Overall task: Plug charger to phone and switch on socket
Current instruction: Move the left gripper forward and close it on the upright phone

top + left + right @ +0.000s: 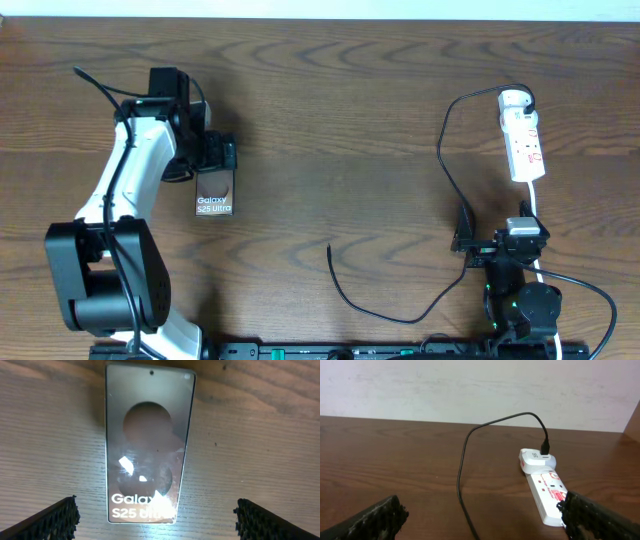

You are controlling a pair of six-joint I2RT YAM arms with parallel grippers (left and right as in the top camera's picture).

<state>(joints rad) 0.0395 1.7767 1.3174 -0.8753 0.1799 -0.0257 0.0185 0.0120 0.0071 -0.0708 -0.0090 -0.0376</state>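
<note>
Phone [215,195] flat, long axis front-to-back, Galaxy lettering at near end

The desk [320,120] is dark brown wood with a wavy grain running along its length, and it fills nearly the whole overhead view. Beyond its far edge a pale wall [470,385] rises, off-white and faintly mottled; from above it shows only as a thin light strip. Seen close from the left wrist, the wood looks paler, washed by glare
</note>
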